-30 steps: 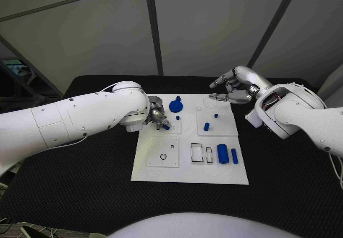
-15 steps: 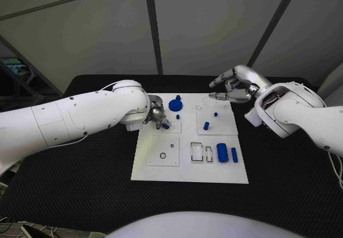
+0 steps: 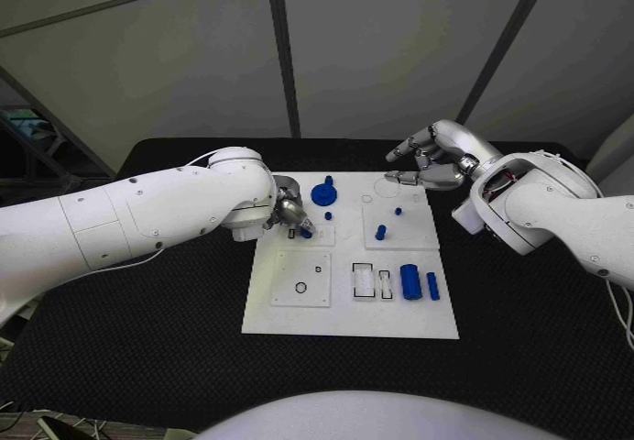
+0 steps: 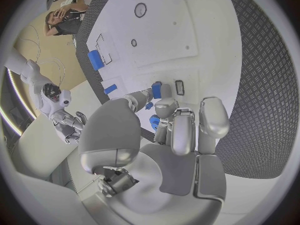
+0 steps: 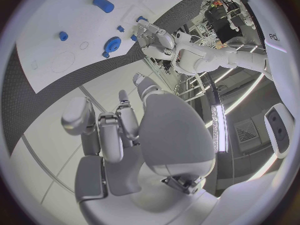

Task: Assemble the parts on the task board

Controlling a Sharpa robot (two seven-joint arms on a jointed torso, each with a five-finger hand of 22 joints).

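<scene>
Task board: the white task board [image 3: 350, 316] lay in the middle of the black table [image 3: 158, 348], with rectangular and round recesses cut into it.
Left hand: the left hand [image 3: 292, 217] was low over the board's far-left part. Its fingers [image 4: 164, 107] were drawn together on a small blue part [image 4: 156, 90], pinched at the tips just beside a narrow rectangular slot [image 4: 179, 87].
Right hand: the right hand [image 3: 431, 160] hovered past the board's far-right corner, fingers loosely curled and apart, holding nothing.
Loose parts: a blue cylinder [image 3: 411, 282] and a thinner blue bar [image 3: 433, 287] lay side by side at the near right of the board.
Seated parts: a round blue disc with a knob [image 3: 325, 193] sat at the far middle, and a short blue peg [image 3: 380, 234] stood right of centre with a smaller one [image 3: 398, 212] beyond it.
Step, as judged: the left hand seemed to be setting its part in place beside the slot.
Risk one: the part looked only lightly pinched, so if it went down tilted it could jam or twist out of the fingers.
Risk two: the hand's own fingers hid some of the part, so misalignment might go unnoticed.
Risk three: pressing down off-centre could shift the board.
</scene>
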